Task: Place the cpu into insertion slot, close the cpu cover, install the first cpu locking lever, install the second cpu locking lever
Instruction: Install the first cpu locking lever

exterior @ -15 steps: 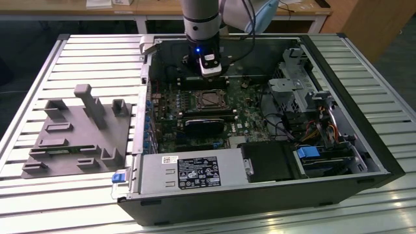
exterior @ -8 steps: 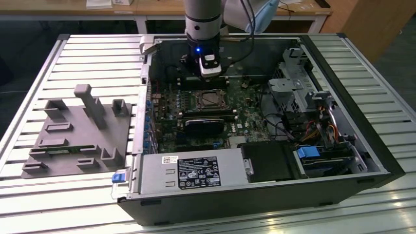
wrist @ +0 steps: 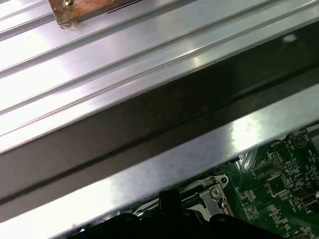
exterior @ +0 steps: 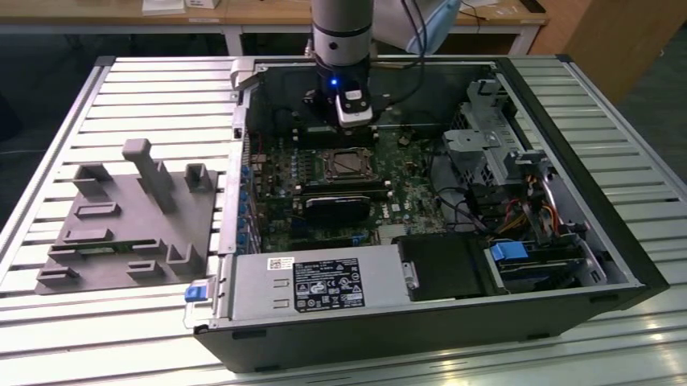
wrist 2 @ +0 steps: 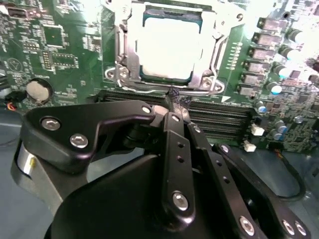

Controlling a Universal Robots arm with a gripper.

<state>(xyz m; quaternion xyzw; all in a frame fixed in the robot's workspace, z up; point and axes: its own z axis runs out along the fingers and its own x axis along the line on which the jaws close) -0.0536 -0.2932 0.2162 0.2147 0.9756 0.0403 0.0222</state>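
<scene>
The cpu (wrist 2: 167, 47), with its pale silver top, lies flat in the insertion slot (exterior: 346, 163) on the green motherboard. The cpu cover (wrist 2: 124, 55) is down around it as a silvery frame with a square window. A thin wire lever (wrist 2: 149, 90) runs along the slot's edge nearest the gripper. My gripper (wrist 2: 175, 98) is shut, its black fingers (wrist 2: 172, 149) meeting at that edge of the slot with nothing visible between them. In the exterior view the gripper (exterior: 351, 122) hangs just beyond the slot, inside the open computer case.
The case (exterior: 601, 233) lies open on a slatted metal table (exterior: 140, 88). Long black memory slots (wrist 2: 219, 117) lie beside the socket. A power supply (exterior: 322, 285), drive cages and cables fill the case's near and right parts. A grey fixture block (exterior: 134, 217) stands at the exterior view's left.
</scene>
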